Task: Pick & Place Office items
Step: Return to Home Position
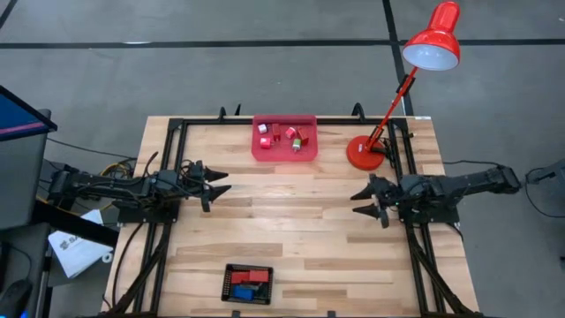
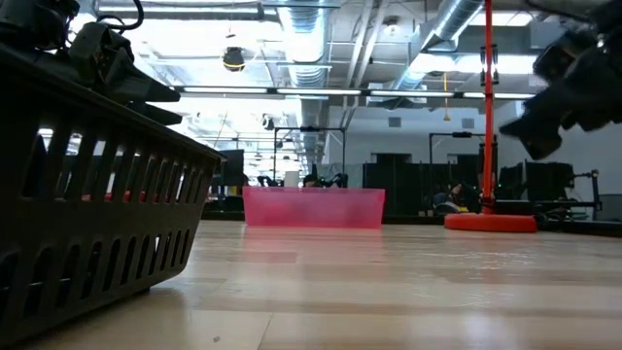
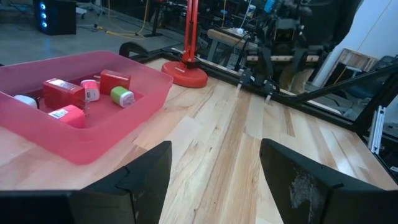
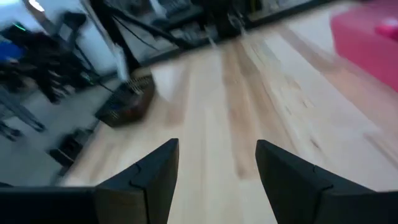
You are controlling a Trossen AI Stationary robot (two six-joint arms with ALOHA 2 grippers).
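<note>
Both arms are hovering over the wooden table (image 1: 291,230) with nothing in their grasp. The left gripper (image 1: 228,180) is hanging above the table's left side, pointing inward, its fingers spread wide and empty. The right gripper (image 1: 355,203) is facing it from the right side, its fingers likewise parted and empty, near the base of the red desk lamp (image 1: 365,152). The office items are lying in two containers. A translucent red bin (image 1: 284,156), standing at the middle of the far edge, is holding red blocks (image 3: 62,91), a red-and-white piece (image 3: 67,114) and a small white-and-green piece (image 3: 122,96). A black slotted bin (image 1: 228,284), sitting near the front edge and well apart from both grippers, is holding flat red pieces (image 1: 252,276) and a blue block (image 1: 240,291)
</note>
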